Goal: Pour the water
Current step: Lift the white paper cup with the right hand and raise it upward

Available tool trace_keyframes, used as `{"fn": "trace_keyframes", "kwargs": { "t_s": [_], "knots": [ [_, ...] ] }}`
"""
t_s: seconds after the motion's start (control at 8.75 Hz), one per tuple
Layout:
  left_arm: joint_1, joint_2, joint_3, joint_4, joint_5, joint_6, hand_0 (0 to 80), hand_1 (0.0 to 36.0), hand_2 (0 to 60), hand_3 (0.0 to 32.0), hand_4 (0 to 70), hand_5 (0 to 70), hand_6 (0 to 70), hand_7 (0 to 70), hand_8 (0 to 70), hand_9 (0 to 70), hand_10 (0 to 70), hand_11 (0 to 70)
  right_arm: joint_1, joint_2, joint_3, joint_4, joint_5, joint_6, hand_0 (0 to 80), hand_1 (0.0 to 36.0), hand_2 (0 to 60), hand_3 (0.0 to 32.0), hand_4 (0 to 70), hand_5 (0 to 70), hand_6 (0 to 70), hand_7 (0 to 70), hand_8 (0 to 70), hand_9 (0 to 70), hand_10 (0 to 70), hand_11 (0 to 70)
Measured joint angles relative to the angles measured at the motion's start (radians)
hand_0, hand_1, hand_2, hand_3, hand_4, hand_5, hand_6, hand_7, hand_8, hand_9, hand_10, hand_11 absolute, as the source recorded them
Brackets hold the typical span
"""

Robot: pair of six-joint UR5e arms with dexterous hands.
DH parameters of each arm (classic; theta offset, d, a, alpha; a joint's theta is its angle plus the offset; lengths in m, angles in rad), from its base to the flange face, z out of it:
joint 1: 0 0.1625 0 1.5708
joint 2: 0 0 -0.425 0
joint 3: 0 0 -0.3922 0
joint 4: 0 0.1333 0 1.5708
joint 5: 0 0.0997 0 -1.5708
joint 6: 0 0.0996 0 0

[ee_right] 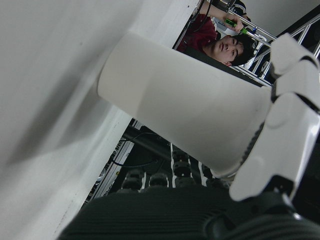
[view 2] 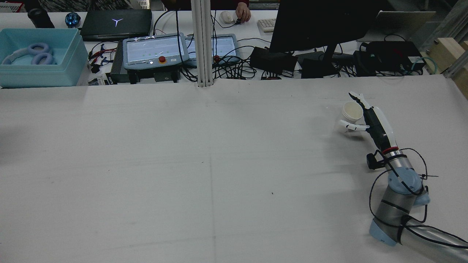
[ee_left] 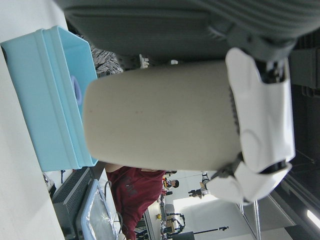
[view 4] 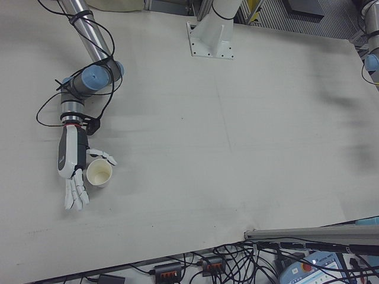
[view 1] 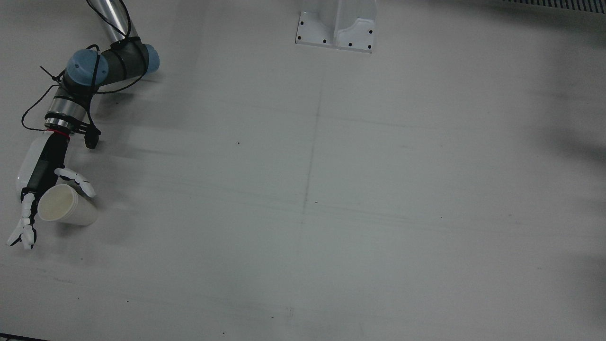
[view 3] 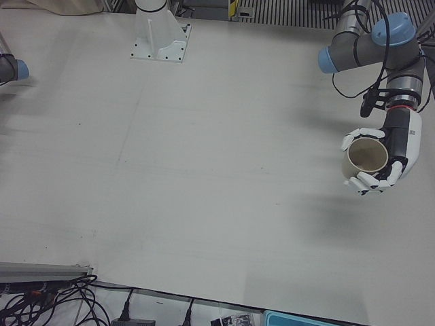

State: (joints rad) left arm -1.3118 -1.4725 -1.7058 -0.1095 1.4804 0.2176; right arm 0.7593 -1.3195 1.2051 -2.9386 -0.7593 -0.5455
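While the right hand (view 4: 76, 171) is sitting spread open beside a white cup (view 4: 99, 173) standing on the grey table (view 1: 331, 189), the left hand (view 3: 380, 159) is gripping a tan cup (view 3: 367, 155) above it. Behind the table, a cluttered desk is showing a blue bin (view 2: 36, 58) and a monitor (view 2: 321, 25).

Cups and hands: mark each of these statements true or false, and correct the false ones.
1. The left hand holds a tan cup clear of the table. True.
2. The right hand has its fingers curled tightly round a white cup. False: its fingers are stretched out beside the cup, which stands on the table.
3. The rear view shows both arms. False: only the right arm shows there.
4. A light blue bin sits on the desk beyond the table. True.
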Motion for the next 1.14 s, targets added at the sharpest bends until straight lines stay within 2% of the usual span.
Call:
{"fn": "trace_keyframes", "kwargs": {
  "t_s": [0.34,0.57,0.69,0.91,1.14],
  "knots": [
    [0.0,0.0,0.001,0.0,0.0,0.001,52.0,30.0,60.0,0.0,17.6,63.4,28.6,47.4,36.9,35.4,23.7,36.0,0.0,0.019,0.005,0.001,-0.002,0.002,45.8,11.9,22.0,0.0,14.4,31.6,31.2,37.1,16.3,23.1,13.9,21.1],
    [0.0,0.0,0.001,0.0,0.0,0.002,52.1,30.2,60.0,0.0,17.4,62.9,28.3,47.2,36.5,35.1,23.6,36.0,-0.003,0.026,0.003,0.001,-0.002,0.001,45.7,11.6,22.2,0.0,14.0,32.4,32.1,37.9,17.4,24.7,14.9,22.5],
    [0.0,0.0,0.001,0.0,0.0,0.002,52.0,30.1,60.0,0.0,17.2,62.6,28.2,47.0,36.5,35.0,23.5,35.8,-0.007,0.027,0.001,0.001,-0.003,0.001,45.7,12.2,24.2,0.0,14.1,33.8,33.2,39.3,18.9,26.7,15.8,23.8],
    [-0.001,0.001,0.001,0.001,0.0,0.001,52.2,30.2,60.0,0.0,17.1,63.3,28.0,46.7,36.5,34.9,23.4,35.7,-0.02,0.028,-0.002,0.001,-0.002,0.0,43.2,7.7,20.5,0.0,16.0,49.3,46.1,56.4,33.5,46.5,26.0,38.3],
    [-0.002,0.001,0.0,0.001,0.0,0.0,52.4,30.3,60.0,0.0,17.0,64.1,28.0,46.8,36.5,34.8,23.2,35.5,-0.025,0.029,-0.002,0.001,0.0,0.0,42.3,5.9,21.2,0.0,18.8,58.6,55.8,67.4,42.9,57.9,33.7,48.1]
  ]
}}
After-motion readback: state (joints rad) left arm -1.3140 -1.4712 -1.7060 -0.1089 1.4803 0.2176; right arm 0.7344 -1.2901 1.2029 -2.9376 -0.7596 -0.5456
